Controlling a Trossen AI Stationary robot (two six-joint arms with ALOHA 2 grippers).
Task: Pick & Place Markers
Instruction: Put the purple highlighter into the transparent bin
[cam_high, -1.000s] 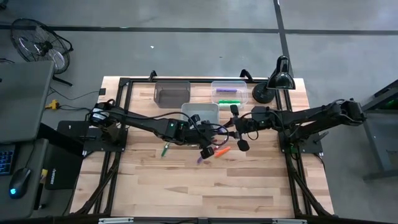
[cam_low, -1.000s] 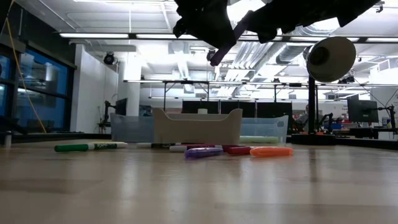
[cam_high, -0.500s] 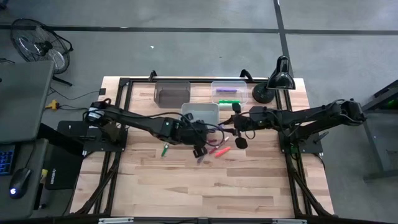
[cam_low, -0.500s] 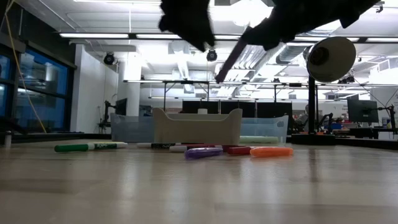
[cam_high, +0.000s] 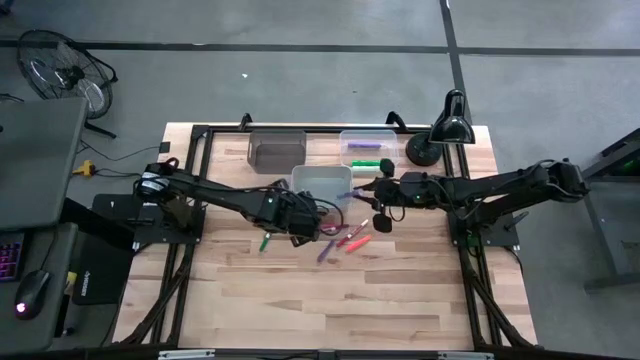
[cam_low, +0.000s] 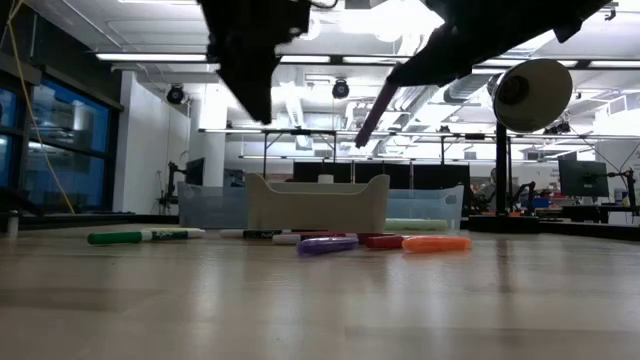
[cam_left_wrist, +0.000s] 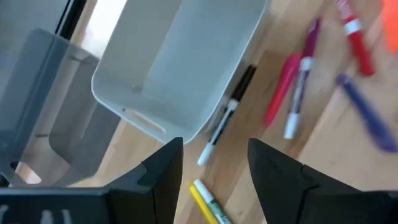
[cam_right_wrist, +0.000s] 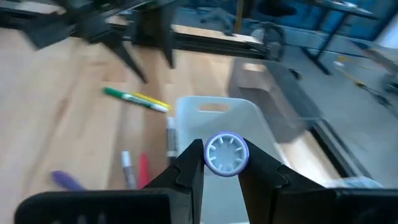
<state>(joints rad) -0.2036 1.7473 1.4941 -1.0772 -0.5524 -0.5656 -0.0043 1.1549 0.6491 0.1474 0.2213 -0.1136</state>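
The left gripper (cam_left_wrist: 214, 165) has released the purple marker (cam_right_wrist: 227, 154) and backed away, jaws spread; the right gripper (cam_right_wrist: 222, 167) pinches it, tilted steeply end-down.

No readable writing in any view.

The markers (cam_left_wrist: 292, 87) carry bands that may be printed labels, yet they are too small and blurred for any letter or brand to be made out. The bins (cam_high: 322, 183) and the desk lamp (cam_high: 445, 128) show no legible mark, number or sign, and nothing can be read on the worktop (cam_high: 350, 290) or on the screens in the room beyond it.
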